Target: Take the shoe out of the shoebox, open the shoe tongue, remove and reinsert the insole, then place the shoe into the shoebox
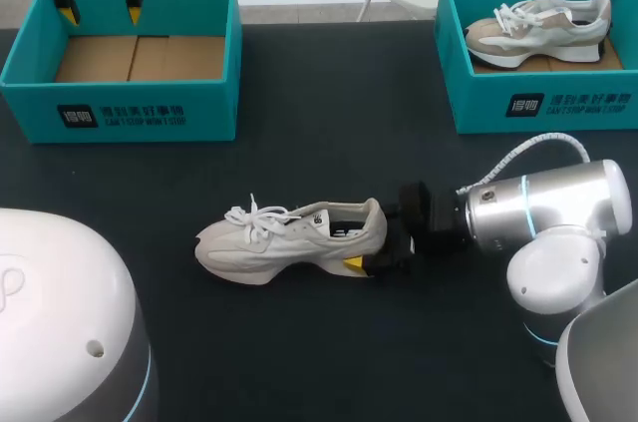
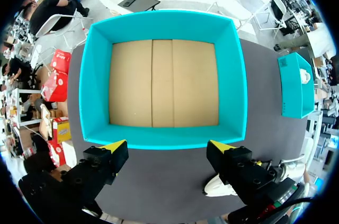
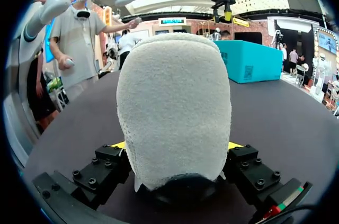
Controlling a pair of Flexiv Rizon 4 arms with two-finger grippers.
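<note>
A dark tabletop carries everything here. At its far left stands a teal shoebox, nothing in it but its brown cardboard floor. The left claw hangs above the open box with its fingers spread wide and nothing between them.

Out on the bare middle of the tabletop, well apart from both boxes, the pale shoe rests upright on its sole, toe toward the left and heel toward the right, laces loose over the tongue.

The right claw comes in low from the right and is clamped on the heel, one yellow tip against each side (the wrist view shows the fuzzy heel filling the whole gap).

It is probably a light shoe, with a soft upper that gives under pressure and a firmer sole. The padded heel looks like the steadiest place to pinch it. The tongue and insole are likely floppy and want a gentle grip near an edge.

At the far right a second shoebox holds another shoe.
</note>
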